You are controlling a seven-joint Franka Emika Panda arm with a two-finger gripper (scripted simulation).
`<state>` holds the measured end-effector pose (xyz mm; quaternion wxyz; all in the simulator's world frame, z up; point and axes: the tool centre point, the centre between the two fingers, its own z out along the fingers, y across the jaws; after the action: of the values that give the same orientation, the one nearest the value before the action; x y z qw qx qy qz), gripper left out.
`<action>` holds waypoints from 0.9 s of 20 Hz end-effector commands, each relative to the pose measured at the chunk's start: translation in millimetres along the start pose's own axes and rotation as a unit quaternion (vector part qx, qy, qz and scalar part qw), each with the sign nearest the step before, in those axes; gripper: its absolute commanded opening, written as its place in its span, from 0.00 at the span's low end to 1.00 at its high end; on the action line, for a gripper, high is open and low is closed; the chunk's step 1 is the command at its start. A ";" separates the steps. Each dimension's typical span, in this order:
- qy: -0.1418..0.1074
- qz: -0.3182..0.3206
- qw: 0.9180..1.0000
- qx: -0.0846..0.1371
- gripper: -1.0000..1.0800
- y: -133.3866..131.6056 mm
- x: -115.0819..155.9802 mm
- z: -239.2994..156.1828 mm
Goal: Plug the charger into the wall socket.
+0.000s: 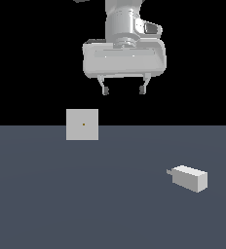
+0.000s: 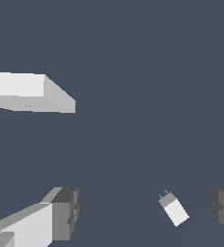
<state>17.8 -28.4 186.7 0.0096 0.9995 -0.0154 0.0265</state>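
Exterior view: the gripper hangs high at top centre, jaws spread wide with nothing in them. The wall socket stands upright at mid-left, and the charger lies on the floor at lower right, peg toward the socket's side. Wrist view: only here do you see the socket's thick top edge, plus the charger on the floor far below, framed between the fingertips.

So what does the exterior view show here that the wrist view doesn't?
Only the exterior view shows the gripper whole, open and empty, hanging above the floor, and the wall socket face-on with its centre dot.

Only the wrist view shows the socket's depth: a thick slab, not a thin plate.

Both show the charger lying loose on the floor, peg end visible, apart from the socket and ungrasped.
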 end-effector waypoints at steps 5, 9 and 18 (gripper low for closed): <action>0.001 -0.004 1.000 0.001 0.96 0.8 -2.1 1.4; 0.003 -0.016 1.000 0.002 0.96 3.5 -8.3 5.8; 0.014 -0.068 0.998 0.009 0.96 16.9 -34.4 25.7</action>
<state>-10.5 -41.7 163.9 0.0038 0.9984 0.0424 0.0379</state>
